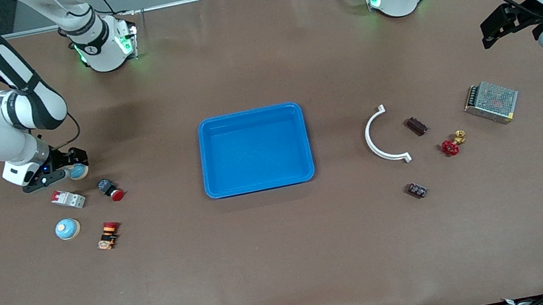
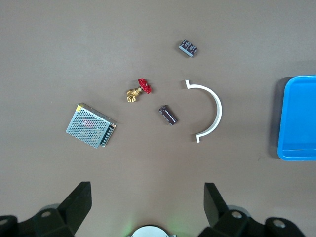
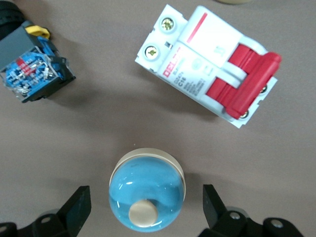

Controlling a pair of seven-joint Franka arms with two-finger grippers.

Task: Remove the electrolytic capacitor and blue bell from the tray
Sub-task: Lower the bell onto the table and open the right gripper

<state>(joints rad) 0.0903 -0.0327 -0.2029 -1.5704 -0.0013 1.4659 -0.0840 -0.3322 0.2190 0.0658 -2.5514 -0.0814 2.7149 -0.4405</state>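
A blue dome bell with a cream button stands on the table between the fingers of my right gripper. The gripper is open and its fingers stay clear of the bell on both sides. In the front view this bell and the right gripper are at the right arm's end. Another blue bell sits nearer the camera. The dark cylindrical capacitor lies toward the left arm's end. My left gripper hangs open and empty, high above the table.
A blue tray sits mid-table. Beside the bell lie a white and red circuit breaker, a red push button and a switch. Around the capacitor are a white curved piece, a red-handled valve, a mesh power supply and a small dark part.
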